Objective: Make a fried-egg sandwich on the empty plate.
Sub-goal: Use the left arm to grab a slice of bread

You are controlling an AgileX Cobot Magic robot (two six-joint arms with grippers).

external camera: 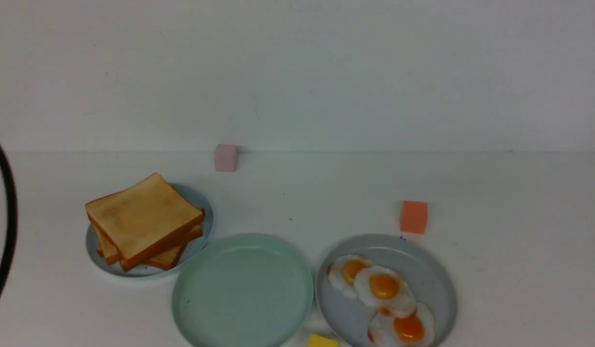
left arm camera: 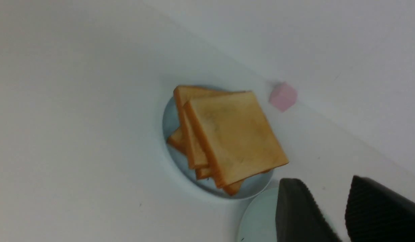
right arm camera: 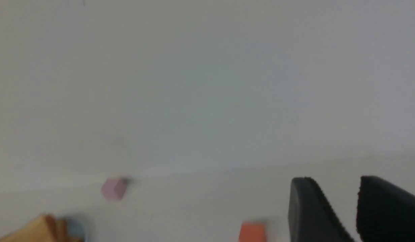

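- Step in hand: first toast pick. The mint-green plate (external camera: 242, 289) lies bare between toast pile (external camera: 144, 219) and fried eggs (external camera: 384, 286).
- Left gripper (left arm camera: 325, 188) and right gripper (right arm camera: 332, 188): jaws apart, empty.
- Next move, judged: left gripper grasps the top slice edge.

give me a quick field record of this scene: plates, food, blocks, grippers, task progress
empty plate: mint green, bare, front centre
toast stack: several slices on the light-blue plate, left of the empty plate
fried eggs: three, overlapping, on the grey speckled plate, right of the empty plate
blocks: pink cube, orange cube, yellow block
left gripper: open, holding nothing
right gripper: open, holding nothing
progress: nothing moved onto the empty plate yet
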